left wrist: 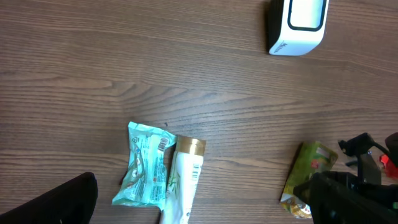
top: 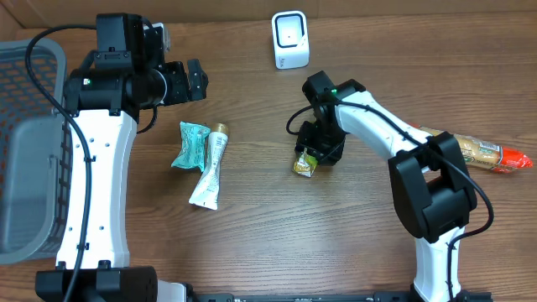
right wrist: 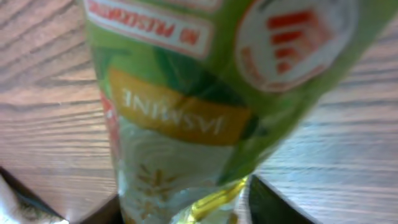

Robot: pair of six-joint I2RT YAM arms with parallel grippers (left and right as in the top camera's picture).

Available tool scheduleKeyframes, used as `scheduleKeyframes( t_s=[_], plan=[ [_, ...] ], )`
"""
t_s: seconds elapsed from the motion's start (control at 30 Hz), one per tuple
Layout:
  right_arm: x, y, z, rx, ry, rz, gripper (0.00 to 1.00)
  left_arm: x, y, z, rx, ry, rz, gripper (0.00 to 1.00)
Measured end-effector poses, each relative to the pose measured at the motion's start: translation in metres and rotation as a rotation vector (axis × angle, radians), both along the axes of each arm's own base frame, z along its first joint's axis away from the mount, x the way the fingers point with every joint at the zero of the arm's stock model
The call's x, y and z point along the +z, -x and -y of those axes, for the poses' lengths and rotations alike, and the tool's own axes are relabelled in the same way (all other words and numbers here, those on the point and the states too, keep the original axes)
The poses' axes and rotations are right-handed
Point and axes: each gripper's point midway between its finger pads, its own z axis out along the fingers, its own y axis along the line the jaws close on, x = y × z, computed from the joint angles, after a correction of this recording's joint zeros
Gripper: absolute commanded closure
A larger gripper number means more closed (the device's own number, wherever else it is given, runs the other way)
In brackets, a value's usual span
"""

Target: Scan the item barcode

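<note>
A green jasmine rice packet point(top: 304, 161) point(left wrist: 308, 177) lies on the wooden table near the middle. It fills the right wrist view point(right wrist: 186, 93), print upside down. My right gripper point(top: 319, 151) point(right wrist: 180, 211) is down on it, with a dark finger pressed against each side of the packet. The white barcode scanner point(top: 290, 40) point(left wrist: 298, 25) stands at the back of the table, apart from the packet. My left gripper point(top: 189, 81) point(left wrist: 199, 214) hovers open at the back left, above the table, with nothing between its fingers.
A teal pouch point(top: 190, 144) point(left wrist: 146, 171) and a white tube point(top: 210, 168) point(left wrist: 183, 180) lie side by side left of centre. An orange-tipped tan packet point(top: 482, 153) lies at the far right. A grey basket point(top: 25, 143) sits at the left edge.
</note>
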Motion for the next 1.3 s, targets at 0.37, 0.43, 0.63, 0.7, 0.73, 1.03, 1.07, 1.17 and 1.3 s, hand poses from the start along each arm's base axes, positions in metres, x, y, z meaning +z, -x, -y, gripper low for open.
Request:
scheduleKeyframes(
  t_s=[0.37, 0.43, 0.63, 0.7, 0.73, 1.03, 1.07, 1.17, 1.3],
  plan=[
    [0.008, 0.006, 0.006, 0.011, 0.022, -0.025, 0.96, 0.000, 0.000, 0.000, 0.000, 0.000, 0.000, 0.01],
    [0.011, 0.009, 0.016, 0.026, 0.073, -0.036, 0.96, 0.000, 0.000, 0.000, 0.000, 0.000, 0.000, 0.00],
    [0.029, 0.005, 0.050, 0.097, 0.270, -0.011, 0.96, 0.000, 0.000, 0.000, 0.000, 0.000, 0.000, 0.00],
    [0.040, 0.000, 0.062, 0.139, 0.373, 0.034, 0.96, 0.000, 0.000, 0.000, 0.000, 0.000, 0.000, 0.00],
    [0.042, -0.001, 0.064, 0.154, 0.405, 0.047, 0.96, 0.000, 0.000, 0.000, 0.000, 0.000, 0.000, 0.00],
    [0.009, 0.013, 0.060, 0.452, 0.760, 0.086, 0.96, 0.000, 0.000, 0.000, 0.000, 0.000, 0.000, 0.01],
    [0.007, 0.014, 0.061, 0.479, 0.794, 0.087, 0.96, 0.000, 0.000, 0.000, 0.000, 0.000, 0.000, 0.00],
    [0.009, 0.014, 0.061, 0.502, 0.827, 0.097, 0.82, 0.000, 0.000, 0.000, 0.000, 0.000, 0.000, 0.00],
    [0.004, 0.016, 0.052, 0.475, 0.777, 0.097, 0.51, 0.000, 0.000, 0.000, 0.000, 0.000, 0.000, 0.00]
  ],
)
